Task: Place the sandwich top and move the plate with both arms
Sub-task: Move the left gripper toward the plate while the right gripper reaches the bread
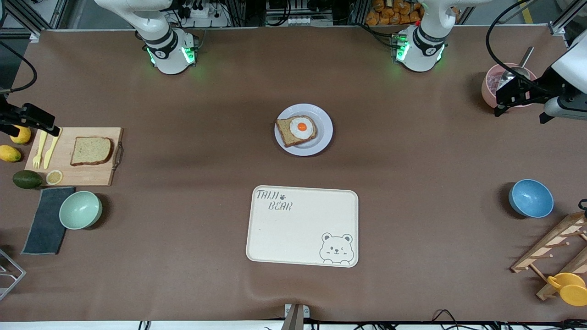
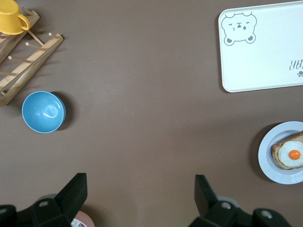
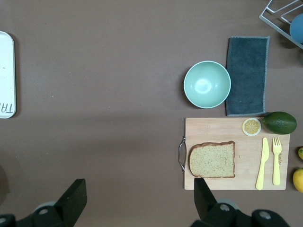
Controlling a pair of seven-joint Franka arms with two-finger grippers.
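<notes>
Both arms wait at the bench ends, sandwich top untouched.

You see the sandwich top (image 1: 91, 151) flat on the wooden cutting board (image 1: 73, 156) at the right arm's end; the plate (image 1: 303, 129) sits mid-bench holding the egg slice (image 1: 296, 130). Right gripper (image 3: 138, 197) hangs released over that board's edge, left gripper (image 2: 140, 195) released over the pink bowl (image 1: 491, 85).

— What carries everything?
— A desk (image 1: 192, 256) under a matte brown cover, slightly rippled near its front edge.
— And around it?
— Along the top edge, aluminium framing (image 1: 41, 13), cables and a power strip (image 1: 202, 13). Green light glows on the cover there. A metal bracket (image 1: 296, 316) sits at the front edge.
</notes>
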